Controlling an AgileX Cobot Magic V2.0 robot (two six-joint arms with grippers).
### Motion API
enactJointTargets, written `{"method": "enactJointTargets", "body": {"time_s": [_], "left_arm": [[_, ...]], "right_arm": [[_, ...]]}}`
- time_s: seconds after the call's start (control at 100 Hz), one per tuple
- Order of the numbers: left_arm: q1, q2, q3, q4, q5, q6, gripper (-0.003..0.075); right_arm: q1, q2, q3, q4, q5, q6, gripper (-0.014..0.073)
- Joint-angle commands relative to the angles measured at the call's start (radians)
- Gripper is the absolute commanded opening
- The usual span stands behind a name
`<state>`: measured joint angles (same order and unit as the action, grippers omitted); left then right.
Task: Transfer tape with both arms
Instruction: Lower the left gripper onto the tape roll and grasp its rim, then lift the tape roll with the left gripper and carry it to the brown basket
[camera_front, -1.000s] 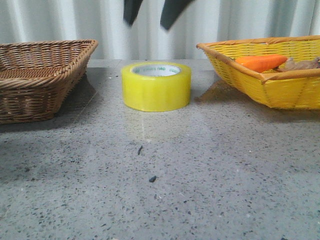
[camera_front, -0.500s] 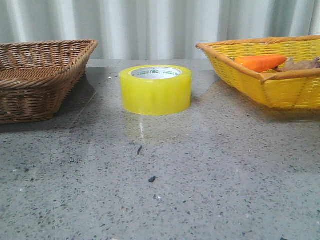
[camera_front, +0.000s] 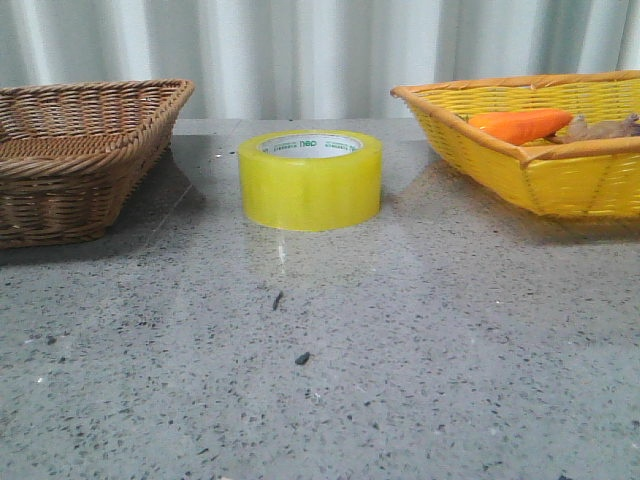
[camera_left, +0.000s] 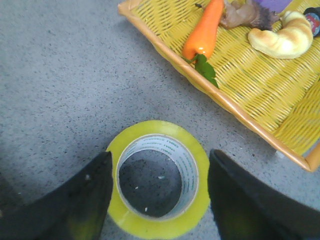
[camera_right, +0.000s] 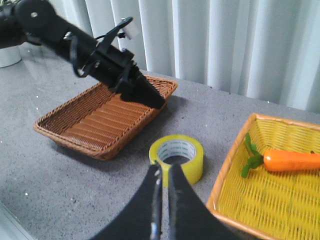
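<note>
The tape (camera_front: 310, 185), a wide yellow roll with a white core and green lettering, stands flat on the grey table between two baskets. No gripper shows in the front view. In the left wrist view the tape (camera_left: 157, 222) lies below, between the spread fingers of my open, empty left gripper (camera_left: 160, 154). The right wrist view shows the left gripper (camera_right: 147, 95) raised over the table beside the tape (camera_right: 192, 165), toward the brown basket. My right gripper (camera_right: 165, 167) is shut and empty, held high and back from the tape.
A brown wicker basket (camera_front: 70, 190) stands left of the tape. A yellow basket (camera_front: 560, 180) stands to the right, holding an orange carrot (camera_front: 520, 125), a bread roll (camera_left: 285, 35) and other items. White curtains hang behind the table.
Earlier dark gripper fingers showed at the top of the front view above the tape; they have risen out of it. The tape has shifted slightly and now rests still.
</note>
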<state>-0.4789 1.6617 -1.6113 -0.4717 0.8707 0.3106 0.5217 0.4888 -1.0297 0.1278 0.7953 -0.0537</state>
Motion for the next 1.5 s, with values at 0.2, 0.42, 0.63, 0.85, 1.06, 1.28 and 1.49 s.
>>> {"method": "enactJointTargets", "body": {"time_s": [0.2,0.42,0.63,0.85,1.06,1.28,1.49], "left_arm": [[-0.011,0.097,-0.063,-0.021,0.023,-0.063,0.0425],[-0.011,0.153,-0.063,0.033,-0.017,-0.063,0.0435],[-0.011,0.196,-0.063,0.057,-0.033,-0.063,0.0435],[-0.011,0.236,-0.063,0.061,-0.049,-0.063,0.0431],[-0.011,0.258,-0.063,0.061,-0.051,-0.063,0.0382],[-0.011,0.258,-0.063,0.061,-0.041,-0.053,-0.0018],[-0.011,0.225,-0.088,0.059,-0.037,-0.054,-0.002]], "right_arm": [[0.001,0.0,0.003,0.005,-0.08,0.006,-0.006],[0.001,0.0,0.003,0.005,-0.081,0.006,-0.006],[0.001,0.002,0.003,0.005,-0.081,0.006,-0.006],[0.001,0.012,0.005,0.005,-0.081,0.006,-0.006],[0.001,0.027,0.005,0.005,-0.083,0.006,-0.006],[0.001,0.043,0.005,0.005,-0.086,0.006,-0.006],[0.001,0.05,0.005,0.005,-0.098,0.006,-0.006]]}}
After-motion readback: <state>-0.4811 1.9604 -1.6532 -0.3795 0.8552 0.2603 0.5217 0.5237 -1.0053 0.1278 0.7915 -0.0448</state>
